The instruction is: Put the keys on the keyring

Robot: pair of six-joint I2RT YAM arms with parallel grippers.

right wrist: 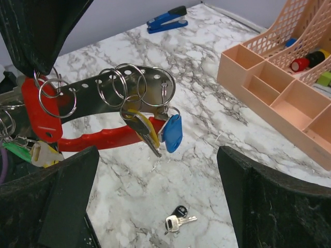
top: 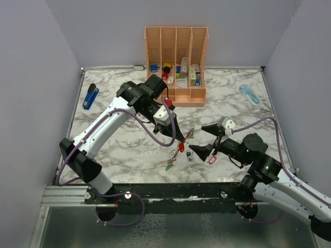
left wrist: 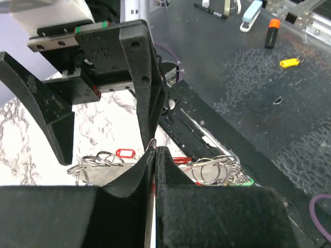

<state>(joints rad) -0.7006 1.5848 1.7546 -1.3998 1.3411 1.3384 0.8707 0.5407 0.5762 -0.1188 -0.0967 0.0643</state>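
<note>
Left jaws are closed on the middle of the keyring (right wrist: 103,139), holding it off the table (right wrist: 207,98). Its grey strip runs about 9-to-3 in my right wrist view, and several keys (right wrist: 172,133) hang from it. Right jaws are wide open and empty. One loose key (right wrist: 178,219) lies flat on the table at 6 o'clock between them, lower than the ring, with its long axis roughly 9-to-3. I judge my right arm nearer, so a handover of the keyring to it comes next.

A white tabletop (top: 258,119) veined in grey marble is seen across the centre of the top view, enclosed by plain pale lilac walls (top: 31,77) at left, back and right. Along the lower edge an aluminium rail (top: 62,195) and a dark pebbled surface (top: 170,230) are shown.
</note>
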